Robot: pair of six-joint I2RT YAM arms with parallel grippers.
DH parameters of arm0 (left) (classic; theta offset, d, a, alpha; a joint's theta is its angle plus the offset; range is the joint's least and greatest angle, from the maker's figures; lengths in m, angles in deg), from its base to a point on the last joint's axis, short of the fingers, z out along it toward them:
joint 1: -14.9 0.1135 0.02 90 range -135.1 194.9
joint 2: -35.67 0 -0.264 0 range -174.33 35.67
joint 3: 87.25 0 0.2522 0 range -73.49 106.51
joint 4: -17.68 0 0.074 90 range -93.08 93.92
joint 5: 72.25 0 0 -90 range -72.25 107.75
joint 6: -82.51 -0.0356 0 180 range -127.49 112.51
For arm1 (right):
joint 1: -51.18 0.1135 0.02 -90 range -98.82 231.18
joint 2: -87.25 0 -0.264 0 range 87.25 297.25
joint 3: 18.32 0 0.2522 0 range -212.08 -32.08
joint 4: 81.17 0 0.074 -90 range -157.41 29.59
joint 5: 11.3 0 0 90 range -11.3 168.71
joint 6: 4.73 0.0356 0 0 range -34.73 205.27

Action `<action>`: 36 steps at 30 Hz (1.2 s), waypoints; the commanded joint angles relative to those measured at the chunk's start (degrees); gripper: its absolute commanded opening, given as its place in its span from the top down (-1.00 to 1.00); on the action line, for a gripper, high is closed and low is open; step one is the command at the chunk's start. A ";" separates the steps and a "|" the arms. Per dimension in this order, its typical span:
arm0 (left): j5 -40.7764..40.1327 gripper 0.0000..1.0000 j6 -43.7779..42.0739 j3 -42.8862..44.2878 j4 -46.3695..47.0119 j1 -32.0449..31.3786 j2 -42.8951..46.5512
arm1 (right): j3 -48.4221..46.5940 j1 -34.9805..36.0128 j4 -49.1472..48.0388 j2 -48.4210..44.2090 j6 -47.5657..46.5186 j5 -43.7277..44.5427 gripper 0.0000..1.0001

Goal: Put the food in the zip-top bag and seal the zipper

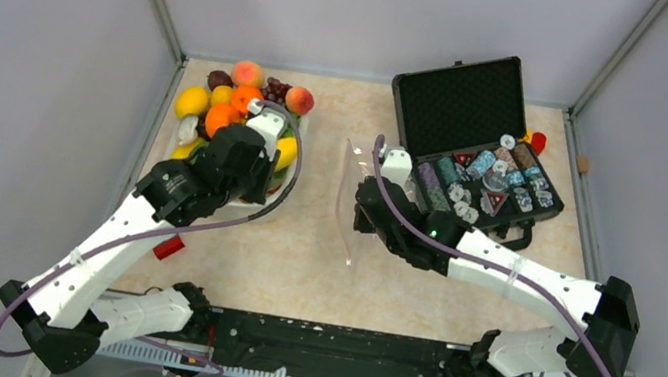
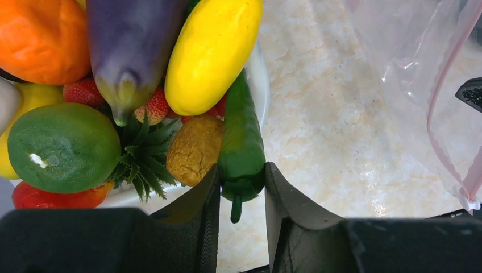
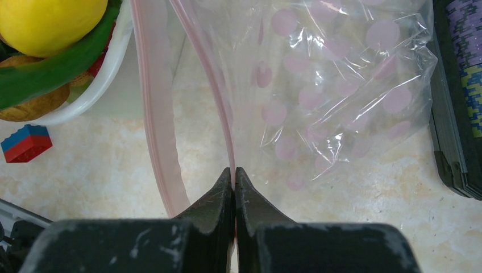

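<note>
The bench [image 1: 299,254] carries an open black case [image 1: 461,97] of chips at its far right corner. A white basin [image 3: 85,101] heaped with the food sits at the far left corner.

The zip-top bag [image 3: 329,85] stands on edge at mid-bench, between basin and case. Its body lies toward the case and its mouth gapes toward the left edge. The zipper [image 3: 153,114] runs from the near edge toward the far edge, its two pink strips apart.

In the basin, the purple eggplant [image 2: 128,45] and the yellow fruit [image 2: 213,51] lie side by side.

The right gripper [image 3: 234,170] has its fingers pinched together on one zipper strip.

The left gripper [image 2: 242,187] has its fingers pressed against both sides of a green pepper [image 2: 241,136] at the basin's rim. The pepper's long axis is in line with the fingers, stem toward the wrist.

A red-and-blue block [image 3: 25,142] lies beside the basin.
</note>
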 commanded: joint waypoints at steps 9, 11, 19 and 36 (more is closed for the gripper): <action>4.09 1.00 -0.63 5.13 -4.29 0.05 1.37 | -0.16 -0.34 -1.96 -2.24 -0.48 0.31 1.00; 4.12 1.00 -0.61 5.26 -4.84 0.07 1.66 | -0.14 -0.35 -2.04 -2.15 -0.50 0.31 1.00; 3.35 1.00 -0.05 5.61 -6.68 0.08 2.20 | -0.07 -0.35 -2.29 -1.88 -0.35 0.31 1.00; 14.25 1.00 0.94 7.90 -3.28 0.05 7.14 | -0.30 -0.34 -2.67 -1.45 0.12 0.71 1.00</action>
